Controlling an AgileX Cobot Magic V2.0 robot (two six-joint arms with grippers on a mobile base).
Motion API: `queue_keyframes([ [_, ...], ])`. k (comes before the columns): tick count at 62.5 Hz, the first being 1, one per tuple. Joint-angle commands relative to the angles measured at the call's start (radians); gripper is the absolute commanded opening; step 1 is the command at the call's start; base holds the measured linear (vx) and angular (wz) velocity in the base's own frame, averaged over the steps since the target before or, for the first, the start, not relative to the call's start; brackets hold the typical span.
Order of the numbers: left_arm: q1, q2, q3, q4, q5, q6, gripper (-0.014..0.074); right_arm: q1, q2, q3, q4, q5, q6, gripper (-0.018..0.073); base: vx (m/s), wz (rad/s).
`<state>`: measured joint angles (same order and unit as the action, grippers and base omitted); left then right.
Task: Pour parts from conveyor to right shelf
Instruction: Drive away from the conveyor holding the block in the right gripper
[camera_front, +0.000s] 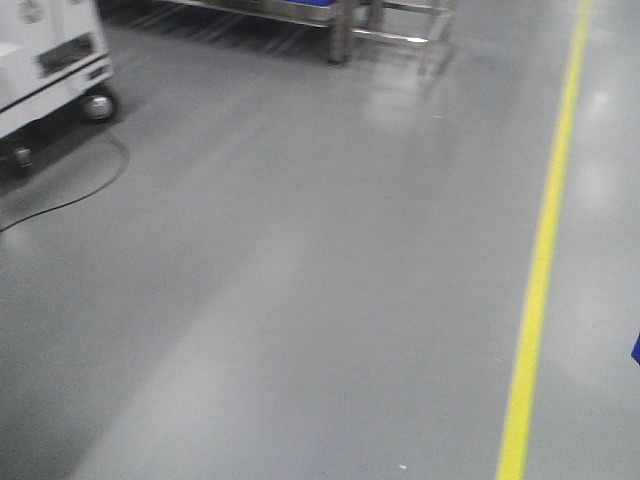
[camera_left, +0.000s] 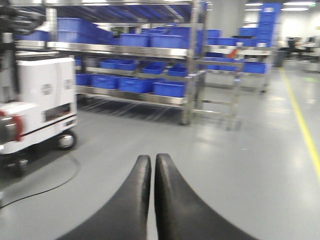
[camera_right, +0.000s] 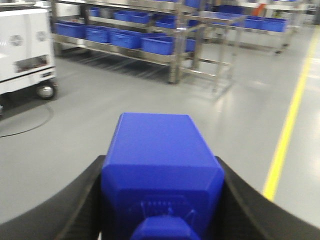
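A glossy grey floor (camera_front: 300, 300) fills most of every view. At its far side stands a shiny stainless-steel tiered rack (camera_left: 187, 65) with several levels. More steel racking stands farther back to the right of it. A white boxy wheeled machine (camera_left: 45, 100) stands at the left, nearer than the rack and apart from it, with one caster showing under its corner. Large deep-blue rectangular plastic bins (camera_left: 170, 89) sit in rows on the rack's levels, and others are stacked in the far right background.

A narrow yellow painted line (camera_front: 540, 270) runs from near to far along the right side of the floor. A thin black cable (camera_front: 70, 200) curves over the floor beside the white machine.

The left claw (camera_left: 152, 160) points over bare floor toward the rack, its two black curved fingers (camera_left: 135, 200) pressed almost together with only a hairline gap and nothing between them.

The right claw (camera_right: 161, 175) grips a small bright-blue plastic block (camera_right: 157, 145), with a black finger against each of its sides. The block is held above the floor, well short of the rack, and a short blue knob (camera_right: 160, 231) on its near face points at the camera.
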<state>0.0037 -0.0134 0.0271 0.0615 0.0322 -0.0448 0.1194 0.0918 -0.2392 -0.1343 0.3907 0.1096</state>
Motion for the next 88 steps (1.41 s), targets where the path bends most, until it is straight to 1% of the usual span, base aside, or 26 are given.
queue_keyframes([
  [1, 0.002, -0.012, 0.031, -0.002, -0.072, -0.008, -0.0006, -0.005, 0.012, -0.029, -0.013, -0.086, -0.007, -0.0009, -0.07, -0.84],
  [22, 0.001, -0.012, 0.031, -0.002, -0.072, -0.008, -0.0006, -0.005, 0.012, -0.029, -0.013, -0.086, -0.007, -0.0009, -0.01, -0.81],
  [37, 0.001, -0.012, 0.031, -0.002, -0.072, -0.008, -0.0006, -0.005, 0.012, -0.029, -0.013, -0.086, -0.007, -0.0009, 0.06, -0.56],
  [66, 0.001, -0.012, 0.031, -0.002, -0.072, -0.008, -0.0006, -0.005, 0.012, -0.029, -0.013, -0.085, -0.007, -0.0009, 0.14, -0.33],
  [88, 0.001, -0.012, 0.031, -0.002, -0.072, -0.008, -0.0006, -0.005, 0.012, -0.029, -0.013, -0.086, -0.007, -0.0009, 0.3, -0.04],
])
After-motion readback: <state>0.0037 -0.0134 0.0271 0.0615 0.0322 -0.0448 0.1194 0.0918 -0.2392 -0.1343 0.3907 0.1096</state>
